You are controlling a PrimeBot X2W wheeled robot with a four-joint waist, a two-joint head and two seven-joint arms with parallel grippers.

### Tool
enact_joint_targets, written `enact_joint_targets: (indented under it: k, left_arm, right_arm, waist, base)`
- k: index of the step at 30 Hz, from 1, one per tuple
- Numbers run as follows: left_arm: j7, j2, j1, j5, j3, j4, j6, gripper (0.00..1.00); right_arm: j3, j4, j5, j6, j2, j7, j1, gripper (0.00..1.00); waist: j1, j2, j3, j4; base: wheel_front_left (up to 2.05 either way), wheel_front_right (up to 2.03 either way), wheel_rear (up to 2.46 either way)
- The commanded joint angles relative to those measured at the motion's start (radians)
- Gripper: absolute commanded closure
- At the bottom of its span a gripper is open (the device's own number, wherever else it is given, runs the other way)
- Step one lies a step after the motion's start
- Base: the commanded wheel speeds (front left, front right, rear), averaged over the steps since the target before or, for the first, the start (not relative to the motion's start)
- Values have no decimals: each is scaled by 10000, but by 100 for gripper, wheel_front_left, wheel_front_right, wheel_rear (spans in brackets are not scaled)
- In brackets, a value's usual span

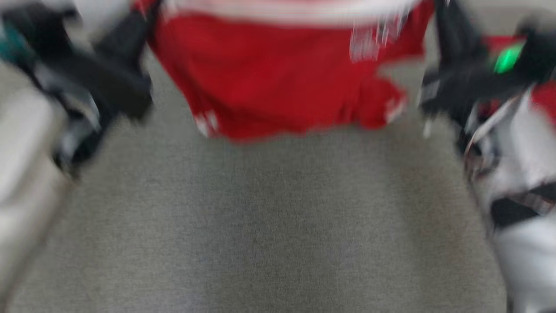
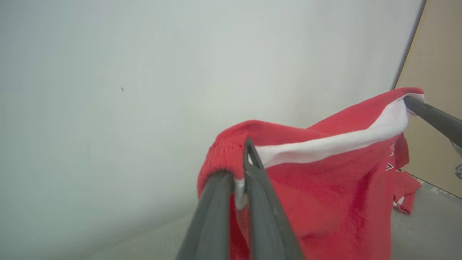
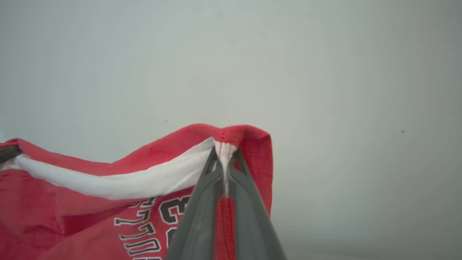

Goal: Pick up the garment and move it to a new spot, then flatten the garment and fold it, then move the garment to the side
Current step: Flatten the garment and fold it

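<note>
The garment (image 1: 278,74) is red with a white band along its top edge and hangs stretched between my two grippers above the grey surface. The head view is blurred by motion. In the left wrist view my left gripper (image 2: 238,169) is shut on one gathered corner of the garment (image 2: 325,187). In the right wrist view my right gripper (image 3: 225,155) is shut on the other top corner of the garment (image 3: 90,216), which shows dark lettering on its front. The lower hem hangs free and crumpled.
A grey carpet-like surface (image 1: 278,226) lies below the hanging cloth. A pale wall (image 2: 108,90) stands behind, with a tan panel (image 2: 436,54) at its right. My pale forearms (image 1: 521,174) flank the cloth on both sides.
</note>
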Motion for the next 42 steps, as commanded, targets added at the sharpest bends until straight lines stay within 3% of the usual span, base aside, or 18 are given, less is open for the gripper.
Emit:
enact_joint_targets:
  k: [1, 11, 19, 27, 34, 38, 42]
  left_arm:
    - [145, 72, -767, -228, -77, 80, 9, 100]
    - [785, 580, -6932, -1167, -768, 1573, 10, 100]
    - [722, 374, -9629, -1497, -1412, 3220, 15, 100]
    - [336, 175, -10446, -2173, -2232, 3973, 15, 100]
    - [-17, 336, -10246, -2614, -2963, 4047, 15, 100]
    - [-707, 573, -9491, -3029, -3421, 3373, 10, 100]
    - [-1222, 1252, -8156, -2961, -4029, 2354, 10, 100]
  right_arm:
    - [-112, 148, 94, -30, 45, 243, -772, 100]
    - [-1040, 2436, -458, -30, 388, 1861, -7792, 100]
    - [-1310, 4848, -1471, -30, 542, 1426, -10710, 100]
    - [-1299, 6414, -1873, -30, 678, 676, -11518, 100]
    - [-1126, 7168, -1729, -30, 770, 119, -11541, 100]
    - [-605, 7280, -1410, -30, 1025, -457, -10704, 100]
    - [163, 6858, -680, -31, 1125, -959, -9418, 100]
  waist:
    - [-2, -2, 1696, -137]
    - [-2, -2, 3919, -443]
    - [-2, -2, 4403, -645]
    - [-2, -2, 4734, -783]
    - [-2, -2, 4928, -834]
    - [-2, -2, 4697, -976]
    - [-2, -2, 4201, -1051]
  base:
    - [0, 0, 0]
    - [0, 0, 0]
    - [0, 0, 0]
    - [0, 0, 0]
    - [0, 0, 0]
    - [0, 0, 0]
    - [0, 0, 0]
